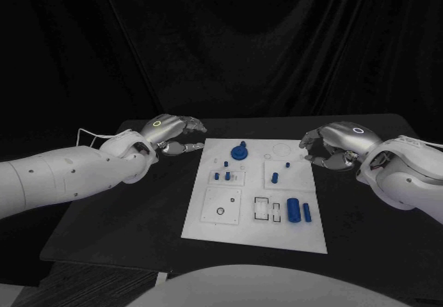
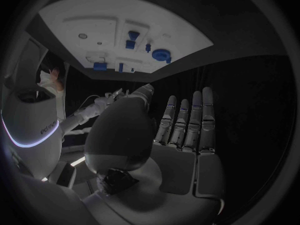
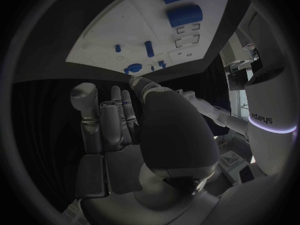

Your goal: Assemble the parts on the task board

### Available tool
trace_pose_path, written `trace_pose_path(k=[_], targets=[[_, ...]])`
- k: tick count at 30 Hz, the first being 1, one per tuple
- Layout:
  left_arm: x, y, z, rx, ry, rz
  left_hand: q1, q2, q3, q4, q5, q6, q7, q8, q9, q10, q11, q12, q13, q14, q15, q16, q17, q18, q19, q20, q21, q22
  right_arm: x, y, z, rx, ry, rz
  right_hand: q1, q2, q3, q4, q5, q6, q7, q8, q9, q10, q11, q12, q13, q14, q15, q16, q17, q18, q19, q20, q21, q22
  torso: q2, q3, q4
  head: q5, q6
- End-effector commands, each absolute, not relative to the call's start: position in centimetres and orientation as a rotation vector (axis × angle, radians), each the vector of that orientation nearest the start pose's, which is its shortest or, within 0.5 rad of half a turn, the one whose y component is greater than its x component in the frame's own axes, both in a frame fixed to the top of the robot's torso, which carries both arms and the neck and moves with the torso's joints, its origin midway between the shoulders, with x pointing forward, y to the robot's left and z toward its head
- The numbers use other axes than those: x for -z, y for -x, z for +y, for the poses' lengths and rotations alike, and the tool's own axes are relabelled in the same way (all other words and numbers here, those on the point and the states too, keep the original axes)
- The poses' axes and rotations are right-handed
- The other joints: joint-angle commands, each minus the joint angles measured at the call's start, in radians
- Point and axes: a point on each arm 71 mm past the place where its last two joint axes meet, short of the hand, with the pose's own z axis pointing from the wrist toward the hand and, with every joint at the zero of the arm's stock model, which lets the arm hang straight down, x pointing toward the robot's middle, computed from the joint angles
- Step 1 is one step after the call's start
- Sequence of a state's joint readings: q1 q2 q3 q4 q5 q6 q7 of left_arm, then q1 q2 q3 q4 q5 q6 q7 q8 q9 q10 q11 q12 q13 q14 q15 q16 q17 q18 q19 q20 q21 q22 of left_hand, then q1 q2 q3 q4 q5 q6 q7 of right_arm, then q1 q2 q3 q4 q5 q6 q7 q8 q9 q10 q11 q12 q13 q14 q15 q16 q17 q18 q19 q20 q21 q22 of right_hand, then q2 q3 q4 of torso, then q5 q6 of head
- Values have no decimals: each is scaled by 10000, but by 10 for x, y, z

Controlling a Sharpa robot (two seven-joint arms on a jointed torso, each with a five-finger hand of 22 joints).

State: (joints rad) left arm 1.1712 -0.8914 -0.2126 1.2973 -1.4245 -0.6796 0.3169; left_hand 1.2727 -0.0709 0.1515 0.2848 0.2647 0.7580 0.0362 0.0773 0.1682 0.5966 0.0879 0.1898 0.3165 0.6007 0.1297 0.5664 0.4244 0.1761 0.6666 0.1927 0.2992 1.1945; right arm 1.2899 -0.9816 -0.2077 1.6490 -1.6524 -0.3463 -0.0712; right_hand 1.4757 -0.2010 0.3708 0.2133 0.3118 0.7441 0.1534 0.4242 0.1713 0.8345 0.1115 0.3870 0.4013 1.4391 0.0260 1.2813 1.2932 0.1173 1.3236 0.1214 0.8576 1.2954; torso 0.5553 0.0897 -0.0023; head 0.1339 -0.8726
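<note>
Head view: silver fingers (image 1: 191, 148) of the left hand (image 1: 171, 133) are apart and loosely bent, holding nothing, hovering off the white rectangular task board's (image 1: 231, 220) far left corner over the black table (image 1: 120, 224). The right hand (image 1: 332, 147) hangs off the far right corner, fingers curled loosely downward, also holding nothing; neither hand touches the board.

Left wrist view: fingers (image 2: 186, 122) extended side by side, thumb apart, palm bare.

Right wrist view: fingers (image 3: 115, 117) bent and holding nothing.

Board lies flat mid-table between the two hands. On it: a blue round disc part with a short stem (image 1: 239, 152) near the far edge; small blue pegs (image 1: 223, 173) standing in a square panel below it; two more small blue pegs (image 1: 280, 173) in the neighbouring panel; a large blue cylinder (image 1: 292, 209) lying beside a thinner blue cylinder (image 1: 307, 212) near the right edge, next to black-outlined rectangular slots (image 1: 265, 209). A small ring mark (image 1: 221, 210) sits in the near-left panel.
</note>
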Motion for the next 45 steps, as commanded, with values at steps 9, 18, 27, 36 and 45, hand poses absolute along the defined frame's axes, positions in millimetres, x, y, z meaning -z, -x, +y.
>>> trace_pose_path(k=[9,18,27,36,45], targets=[[228,-472,279,12937,3638,13633,-914,919,-2424,46,-1488,-4675,-724,-442,-1313,-5468,-1603,-1376,-2700,-6007,-915,-5664,-4244,-948,-6676,-263,-2921,-10962,214,-473,-221,-3244,6793,17578,81,-96,-1669,-237,718,331,-542,-1379,-417,-1563,-358,-672,-926,-1285,-320,-1441,-1223,467,-1301,-246,-2622,522,-154,-172,259,-256,0],[229,-461,264,16641,7253,13405,-933,1477,-3038,73,-1836,-5052,-804,-482,-1380,-5833,-1680,-1327,-3017,-6007,-1133,-5664,-4244,-47,-6670,-748,-2984,-11866,230,-480,-217,-3431,7034,17669,-19,-19,-2065,285,273,720,-468,-1635,-322,-1137,-171,-232,-1033,-1115,-217,-1190,-1244,385,-950,-186,-2362,624,-285,-356,588,-594,0],[229,-457,263,17508,8099,13383,-47,2094,-3435,60,-731,-5027,-655,-480,-1379,-5881,-1479,-1139,-3008,-6007,-891,-5664,-4244,-11,-6670,-386,-2973,-11782,238,-487,-211,-3821,6817,17505,201,150,-1691,201,1437,869,-408,-1867,-227,-633,-34,-79,-1208,-922,-93,-883,-1131,279,-596,-95,-1826,807,-371,-500,776,-709,0],[234,-457,266,17645,8389,13570,544,2339,-3660,62,30,-4968,-540,-471,-1373,-5908,-1368,-1059,-3006,-6007,-726,-5664,-4244,17,-6665,-2,-2962,-11717,251,-491,-204,-4227,6674,17571,183,123,-1183,126,1473,995,-282,-2096,-135,423,-60,-374,-1636,-774,32,-677,-1115,224,-338,-3,-1328,910,-481,-637,882,-911,0],[237,-457,265,17824,8375,13490,627,2496,-3934,82,-142,-4728,-540,-444,-1351,-5927,-1400,-1003,-3004,-6007,-598,-5664,-4244,16,-6657,304,-2952,-11659,267,-491,-206,-4169,6513,18084,20,-31,-827,92,1572,1168,-180,-2250,-108,968,-19,-885,-2040,-793,64,-633,-1189,223,-345,50,-1232,918,-577,-646,900,-992,0]])
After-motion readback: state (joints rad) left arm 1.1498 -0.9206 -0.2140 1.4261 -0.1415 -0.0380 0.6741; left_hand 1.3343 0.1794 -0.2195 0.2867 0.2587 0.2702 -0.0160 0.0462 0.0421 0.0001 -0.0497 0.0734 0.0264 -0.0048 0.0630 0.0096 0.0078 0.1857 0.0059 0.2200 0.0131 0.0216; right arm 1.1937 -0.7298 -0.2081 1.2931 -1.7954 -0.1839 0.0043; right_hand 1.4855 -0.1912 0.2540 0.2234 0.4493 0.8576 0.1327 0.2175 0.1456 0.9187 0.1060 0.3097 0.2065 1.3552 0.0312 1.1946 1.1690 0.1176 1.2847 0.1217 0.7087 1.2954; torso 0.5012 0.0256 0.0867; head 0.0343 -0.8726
